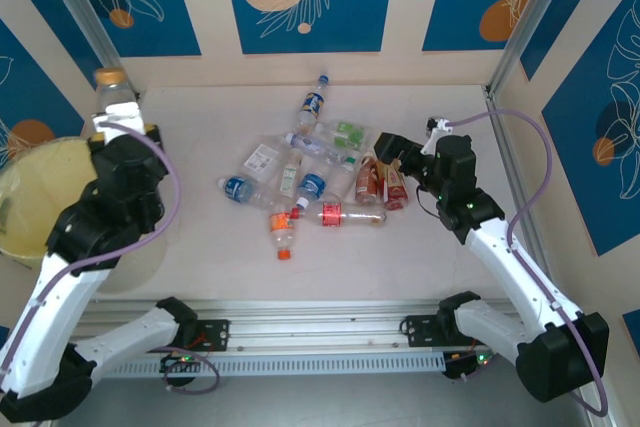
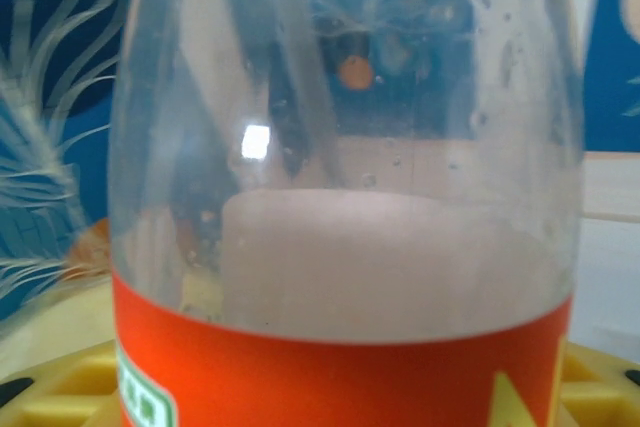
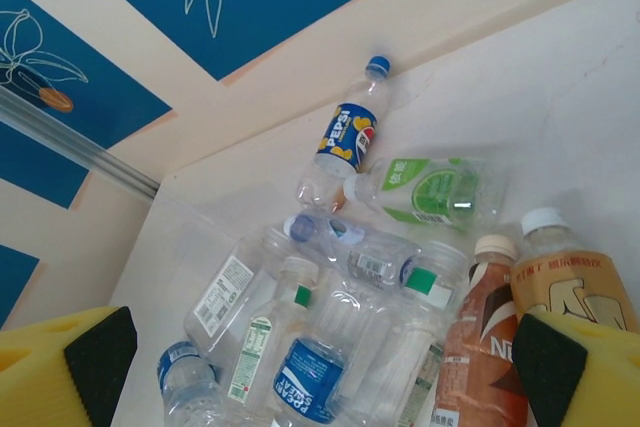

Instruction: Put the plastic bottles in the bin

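Status: left gripper clamped on orange-labelled bottle, near bin.
Detail: right gripper stands wide and empty over the bottle pile.

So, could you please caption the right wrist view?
Open right gripper facing the heaped plastic bottles, Pepsi bottle beyond.

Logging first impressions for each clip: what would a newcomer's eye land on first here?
First, the left gripper holding an upright orange-label bottle beside the pale-yellow bin at the table's left edge. Next, the pile of clear bottles in the middle of the table, with the open right gripper at its right side.
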Controlling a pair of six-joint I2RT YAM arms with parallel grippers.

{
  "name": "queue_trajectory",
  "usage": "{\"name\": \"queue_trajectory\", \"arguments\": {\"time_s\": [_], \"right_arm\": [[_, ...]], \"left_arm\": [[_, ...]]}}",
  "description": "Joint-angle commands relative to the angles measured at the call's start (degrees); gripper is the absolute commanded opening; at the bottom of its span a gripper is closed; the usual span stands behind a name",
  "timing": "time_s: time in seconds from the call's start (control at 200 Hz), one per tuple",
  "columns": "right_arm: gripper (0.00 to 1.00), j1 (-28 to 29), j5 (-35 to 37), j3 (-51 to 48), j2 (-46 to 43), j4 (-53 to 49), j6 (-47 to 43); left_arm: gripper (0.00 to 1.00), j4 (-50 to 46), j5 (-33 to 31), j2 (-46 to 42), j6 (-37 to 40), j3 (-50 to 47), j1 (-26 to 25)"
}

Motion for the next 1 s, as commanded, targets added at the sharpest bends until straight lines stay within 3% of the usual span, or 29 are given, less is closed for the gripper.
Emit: {"name": "queue_trajectory", "arguments": {"time_s": [0.0,0.11,0.255,0.57,0.75,0.995], "right_arm": [[0.98,-0.4,-2.9,3.1,1.2,1.1,-2.1],[0.98,-0.5,-4.5,3.6,2.1,1.5,-2.3],[0.98,-0.7,-5.3,3.7,2.3,1.4,-2.4],[0.98,-1.1,-4.4,2.6,1.5,0.7,-2.2],[0.97,-1.2,-5.1,4.2,3.1,-0.8,-2.2],[0.97,-1.4,-3.8,3.5,3.4,-0.9,-1.4]], "left_arm": [[0.28,-9.3,-5.8,-1.5,-4.0,2.2,3.2],[0.22,-17.0,-4.1,0.1,-10.3,3.8,10.5],[0.2,-18.2,14.4,5.2,-11.3,3.7,26.2],[0.26,-14.6,35.6,9.3,-12.7,-2.9,52.7],[0.4,-10.8,46.0,10.6,-13.3,-9.3,60.3],[0.52,-6.0,54.2,14.1,-15.8,-10.1,61.3]]}}
